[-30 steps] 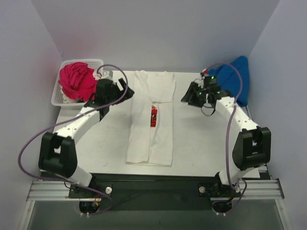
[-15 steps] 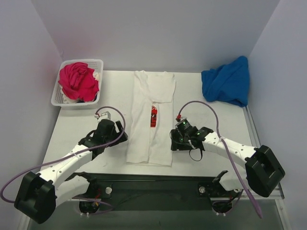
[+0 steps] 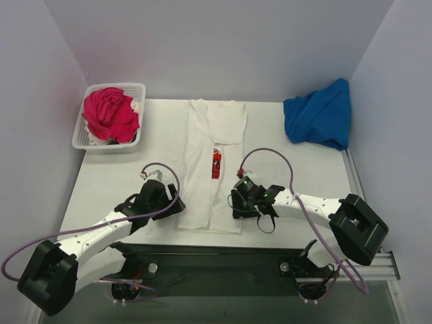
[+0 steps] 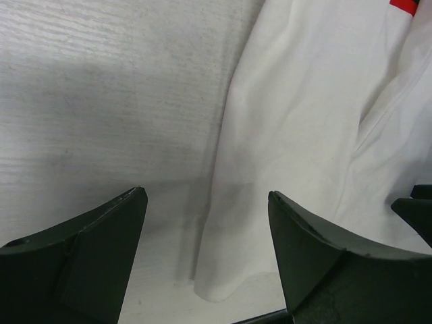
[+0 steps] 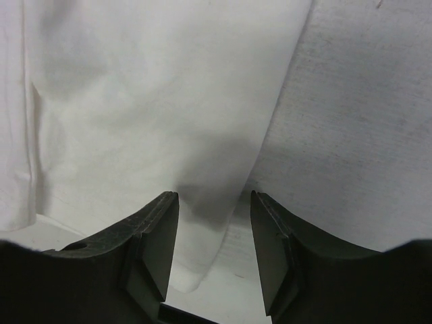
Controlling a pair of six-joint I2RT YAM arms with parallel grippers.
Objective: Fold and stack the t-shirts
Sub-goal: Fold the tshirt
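The white cloth t-shirt with a red chest print (image 3: 210,182) lies folded lengthwise mid-width on the counter (image 3: 115,179), hem by the near edge. The left pincer (image 3: 174,204), spread, frames the near-left hem corner; the right pincer (image 3: 236,202), spread, frames the near-right.

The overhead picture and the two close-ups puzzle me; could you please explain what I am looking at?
Two white robot arms are bolted at the table's near edge, each ending in a two-finger claw. The wide picture looks down from above and behind; the close-ups come from cameras on the wrists. A white t-shirt with a red print lies flat between the arms. A magenta shirt sits in a white basket far left; a blue shirt lies bunched far right. The left claw and right claw are open beside the t-shirt's near corners, holding nothing.
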